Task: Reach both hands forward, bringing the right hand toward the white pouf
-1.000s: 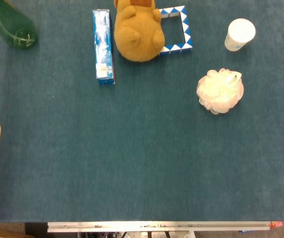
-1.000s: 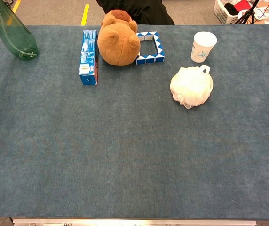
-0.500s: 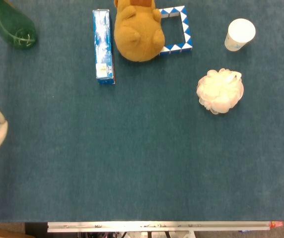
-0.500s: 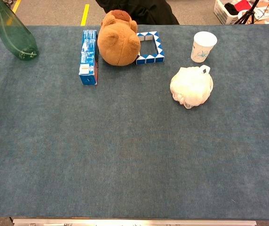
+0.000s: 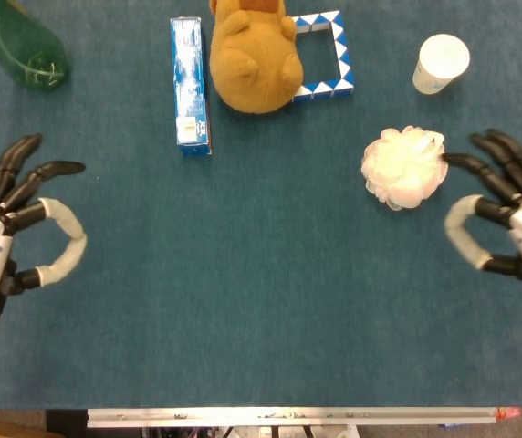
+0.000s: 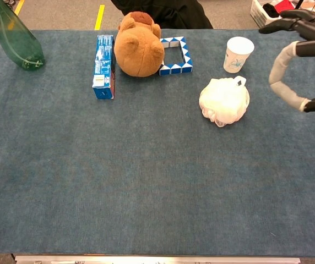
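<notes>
The white pouf (image 5: 404, 167) (image 6: 224, 100) lies on the blue table cloth at the right. My right hand (image 5: 507, 214) (image 6: 305, 52) hovers just right of it, thumb and finger curled into a ring and empty, the nearest fingertip close to the pouf's edge but apart from it. At the left side of the head view my left hand (image 5: 15, 224) is also curled into a ring and empty, over bare cloth. The chest view does not show the left hand.
A white paper cup (image 5: 441, 63) stands behind the pouf. A brown teddy bear (image 5: 253, 57), a blue-and-white folding puzzle frame (image 5: 331, 55) and a blue box (image 5: 189, 84) sit at the back middle. A green bottle (image 5: 19, 46) lies at the back left.
Both hands have come forward into view. The left hand moved in from the left edge. The right hand appeared beside the pouf. Objects have not moved.
</notes>
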Robot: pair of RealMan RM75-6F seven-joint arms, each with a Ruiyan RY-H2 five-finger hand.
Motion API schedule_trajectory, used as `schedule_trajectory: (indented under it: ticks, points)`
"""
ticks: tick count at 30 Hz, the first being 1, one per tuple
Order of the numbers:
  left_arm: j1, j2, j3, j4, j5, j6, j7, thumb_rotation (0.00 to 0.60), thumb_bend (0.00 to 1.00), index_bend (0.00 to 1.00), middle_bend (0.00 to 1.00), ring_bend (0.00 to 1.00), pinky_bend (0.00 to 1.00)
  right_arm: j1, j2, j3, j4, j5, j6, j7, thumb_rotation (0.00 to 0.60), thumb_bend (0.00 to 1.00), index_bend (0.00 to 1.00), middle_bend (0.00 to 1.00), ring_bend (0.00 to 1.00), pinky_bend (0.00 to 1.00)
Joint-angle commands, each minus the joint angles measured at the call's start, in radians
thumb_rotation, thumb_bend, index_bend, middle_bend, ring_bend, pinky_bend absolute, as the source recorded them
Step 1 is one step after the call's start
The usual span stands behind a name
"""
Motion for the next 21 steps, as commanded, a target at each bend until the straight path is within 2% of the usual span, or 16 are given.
schedule_trajectory:
  ticks: [1, 11, 21]
  points:
    - [-0.023, -0.027, 0.01, 0.03, 0.02, 0.011, -0.042, 0.6, 0.4, 0.79, 0.24, 0.01, 0.03, 0.029, -0.037, -0.002, 0.008, -0.027, -0.011, -0.001, 0.6, 0.4, 0.61, 0.2, 0.0, 0.01]
    - [-0.06, -0.104, 0.025, 0.089, 0.059, 0.066, -0.146, 0.6, 0.41, 0.79, 0.23, 0.01, 0.03, 0.09, -0.106, -0.019, 0.037, -0.128, 0.013, -0.044, 0.6, 0.4, 0.61, 0.2, 0.0, 0.01]
    - [-0.071, -0.133, 0.051, 0.102, 0.083, 0.107, -0.157, 0.6, 0.42, 0.8, 0.23, 0.01, 0.03, 0.104, -0.127, -0.033, 0.047, -0.132, 0.044, -0.06, 0.6, 0.4, 0.61, 0.2, 0.0, 0.01]
